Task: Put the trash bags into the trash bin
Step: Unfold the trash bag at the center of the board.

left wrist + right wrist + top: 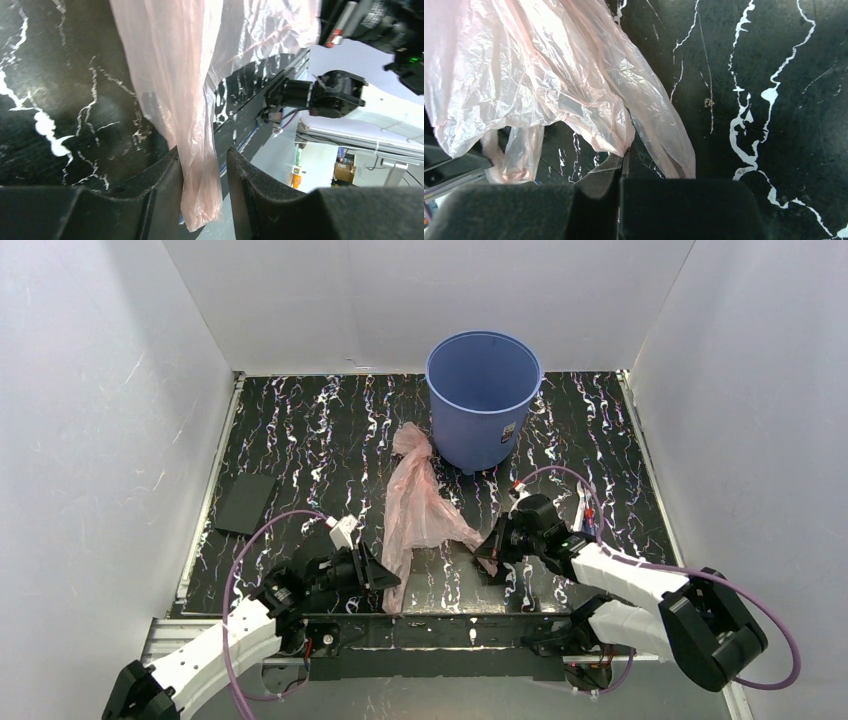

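Observation:
The trash bag [415,505], a crinkly pale-pink film, lies stretched on the black marbled table from beside the trash bin to the near edge. The trash bin [483,400], a round blue bucket, stands upright at the back with nothing visible inside. My left gripper [388,580] straddles the bag's near end. In the left wrist view the bag's strip [197,195] hangs between the jaws [204,150], touching the left finger [162,185], with a gap to the right finger [247,185]. My right gripper [485,555] is shut, pinching a fold of the bag [574,100] at its tips [625,154].
A flat black rectangle [245,503] lies at the table's left side. White walls enclose the table on three sides. The metal rail [450,625] with the arm bases runs along the near edge, and the bag's end stops just short of it.

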Robot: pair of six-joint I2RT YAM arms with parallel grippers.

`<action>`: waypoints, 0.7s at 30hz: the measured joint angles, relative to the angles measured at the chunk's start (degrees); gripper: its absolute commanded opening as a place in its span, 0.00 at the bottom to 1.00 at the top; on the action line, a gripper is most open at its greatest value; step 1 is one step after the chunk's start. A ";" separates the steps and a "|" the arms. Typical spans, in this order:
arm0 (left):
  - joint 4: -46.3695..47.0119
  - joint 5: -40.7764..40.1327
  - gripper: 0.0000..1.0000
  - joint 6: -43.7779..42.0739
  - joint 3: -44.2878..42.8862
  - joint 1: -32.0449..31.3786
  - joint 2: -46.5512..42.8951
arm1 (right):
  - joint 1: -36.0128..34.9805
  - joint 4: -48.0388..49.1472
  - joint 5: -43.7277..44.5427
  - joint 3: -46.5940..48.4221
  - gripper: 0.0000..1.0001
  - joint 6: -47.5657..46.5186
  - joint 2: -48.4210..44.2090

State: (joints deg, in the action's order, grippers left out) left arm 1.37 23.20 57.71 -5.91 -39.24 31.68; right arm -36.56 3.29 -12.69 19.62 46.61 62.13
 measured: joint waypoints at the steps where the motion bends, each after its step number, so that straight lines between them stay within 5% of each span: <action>1: 0.07 0.00 0.34 0.17 -0.07 0.00 -1.05 | 0.20 0.17 -0.28 0.13 0.01 0.02 0.70; 14: 1.44 0.26 0.39 -0.04 -1.75 -1.86 3.34 | 0.44 3.02 -4.55 0.55 0.01 1.51 3.56; 21: 2.69 -0.07 0.28 -2.25 -6.56 -6.01 9.92 | 0.46 5.11 -6.29 0.55 0.01 2.78 5.49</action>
State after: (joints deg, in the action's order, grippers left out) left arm 4.05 23.14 55.46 -12.47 -45.25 41.60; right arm -36.10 8.40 -18.98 20.16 49.39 67.61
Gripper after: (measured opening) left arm 0.306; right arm 0.031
